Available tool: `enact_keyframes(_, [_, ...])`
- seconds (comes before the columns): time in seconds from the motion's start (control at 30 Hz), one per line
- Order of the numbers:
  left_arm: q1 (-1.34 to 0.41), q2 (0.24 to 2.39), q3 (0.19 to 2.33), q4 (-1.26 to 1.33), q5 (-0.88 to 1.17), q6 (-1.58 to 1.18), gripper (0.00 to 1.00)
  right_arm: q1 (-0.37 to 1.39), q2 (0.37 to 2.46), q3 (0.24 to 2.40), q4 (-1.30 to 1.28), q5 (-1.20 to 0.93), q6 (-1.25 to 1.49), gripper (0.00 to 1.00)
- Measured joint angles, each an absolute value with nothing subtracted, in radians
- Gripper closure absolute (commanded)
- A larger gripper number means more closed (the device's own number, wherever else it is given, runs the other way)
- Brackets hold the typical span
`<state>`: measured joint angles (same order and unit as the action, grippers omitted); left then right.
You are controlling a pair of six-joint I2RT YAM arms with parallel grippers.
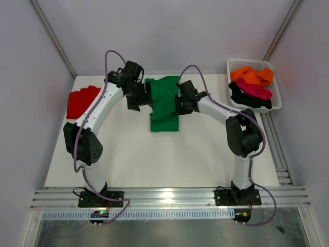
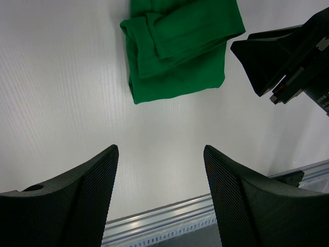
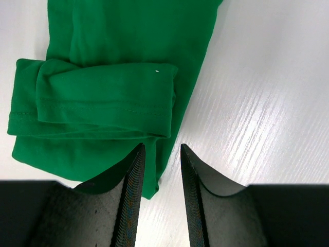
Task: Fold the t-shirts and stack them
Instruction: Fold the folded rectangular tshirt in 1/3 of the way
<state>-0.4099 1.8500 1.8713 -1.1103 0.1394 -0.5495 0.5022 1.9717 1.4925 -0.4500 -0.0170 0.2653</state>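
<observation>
**Roughly one shirt done, one in hand, three to go**

Clock directions are read on the top view, 12 o'clock pointing away from the arm bases.

Progress, by judgement: the green t-shirt (image 1: 164, 103) lies on the table (image 1: 154, 159) toward 12 o'clock. It is narrowed into a long strip, with a sleeve turned in over the body. Side folds look made; the lengthwise fold looks not yet made. Farther out, at 10 o'clock, the red t-shirt (image 1: 82, 102) sits as a compact bundle, probably folded and the base of the stack. At 2 o'clock the white mesh basket (image 1: 277, 92) holds the orange t-shirt (image 1: 252, 76), the magenta t-shirt (image 1: 254, 91) and the black t-shirt (image 1: 247, 100), all crumpled and untouched.

Pincers: the left gripper (image 2: 160, 152) is spread wide and holds nothing. Only bare table shows between its fingers, and it hangs just beside the strip's 9 o'clock edge. The right gripper (image 3: 160, 149) is at the 3 o'clock edge, fingers parted narrowly. The shirt's hem and the table both show through that gap, so nothing is pinched. Whether the fingertips touch the cloth I cannot tell.
</observation>
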Motion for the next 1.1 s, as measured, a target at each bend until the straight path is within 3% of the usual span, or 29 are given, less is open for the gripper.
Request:
enact_keyframes(0.83, [-0.410, 1.842, 1.802, -1.096, 0.109, -0.550, 0.30, 0.502, 2.140, 1.677, -0.513, -0.015, 0.235, 0.62])
enact_keyframes(1.1, [-0.410, 1.842, 1.802, -1.089, 0.117, -0.551, 0.30, 0.502, 2.234, 1.822, -0.564, -0.009, 0.214, 0.62])
